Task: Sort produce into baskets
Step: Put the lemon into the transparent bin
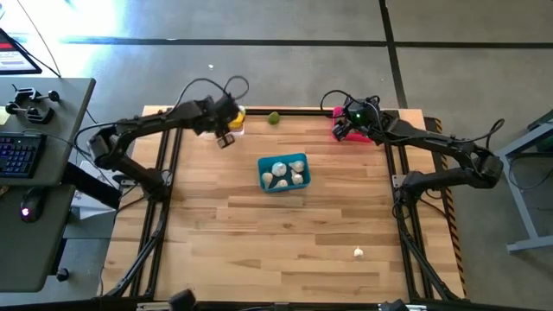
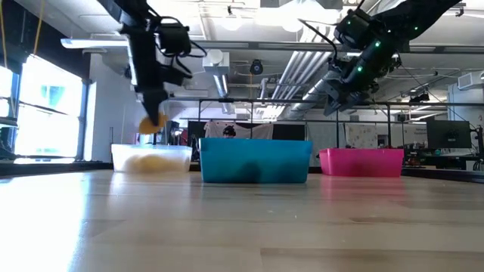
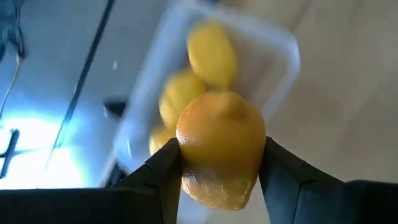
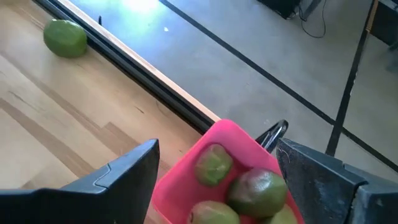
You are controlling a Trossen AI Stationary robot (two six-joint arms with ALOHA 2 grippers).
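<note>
My left gripper (image 1: 226,131) hangs above the white basket (image 1: 236,117) at the table's far edge, shut on a yellow lemon (image 3: 221,149). Several more lemons (image 3: 210,55) lie in that basket. My right gripper (image 1: 350,128) is open and empty, above the pink basket (image 4: 205,140), which holds green fruits (image 4: 256,191). The teal basket (image 1: 283,173) in the middle holds garlic bulbs (image 1: 282,175). One green fruit (image 1: 273,118) lies on the table by the far edge, and one garlic bulb (image 1: 358,252) lies near the front right. My left gripper pinches the lemon's two opposite sides (image 3: 186,155) between its two fingers. The fingers come from above, pointing down. The lemon hangs clear, above the white basket (image 2: 151,159).
The three baskets stand in a row in the low view: white at the left, teal (image 2: 255,160) in the middle, pink (image 2: 361,162) at the right. A black rail (image 4: 149,78) runs along the table's far edge. The near half of the table is bare wood but for the garlic bulb.
</note>
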